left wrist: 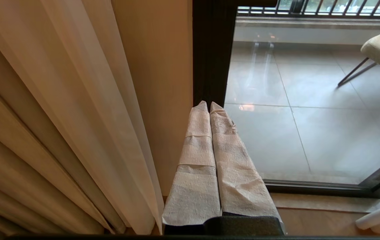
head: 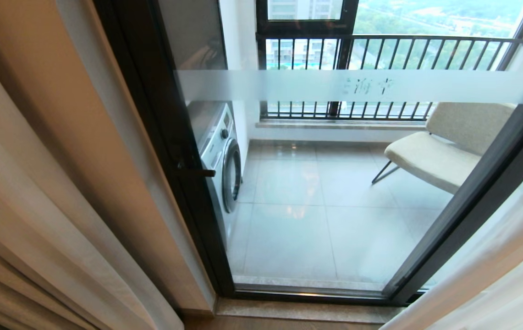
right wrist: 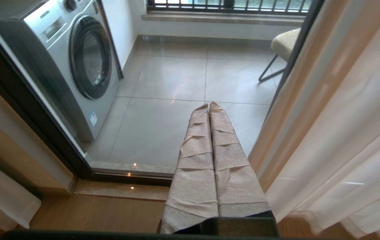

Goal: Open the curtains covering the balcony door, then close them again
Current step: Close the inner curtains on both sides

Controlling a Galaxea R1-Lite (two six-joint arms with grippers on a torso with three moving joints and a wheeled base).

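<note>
So I'm parked right in front of the balcony door, and both sets of curtains are bunched off to the sides: the thick greyish-beige curtains stacked in pleats on my left, the white sheers hanging at my right edge. The glass between them is uncovered, so I can see straight through to the washing machine, the beige chair and the black railing outside. My read: the fabric sits gathered like that because this is the open state, and drawing it shut is what's left.

Fingers: the left gripper has its cloth-wrapped fingers pressed flat together, holding nothing, pointing at the dark door frame with the beige pleats just beside it but not touching. The right gripper is the same deal, wrapped fingers together and empty, aimed at the glass with the sheer just beside them. Neither arm shows in the head view, so both look idle to me.
</note>
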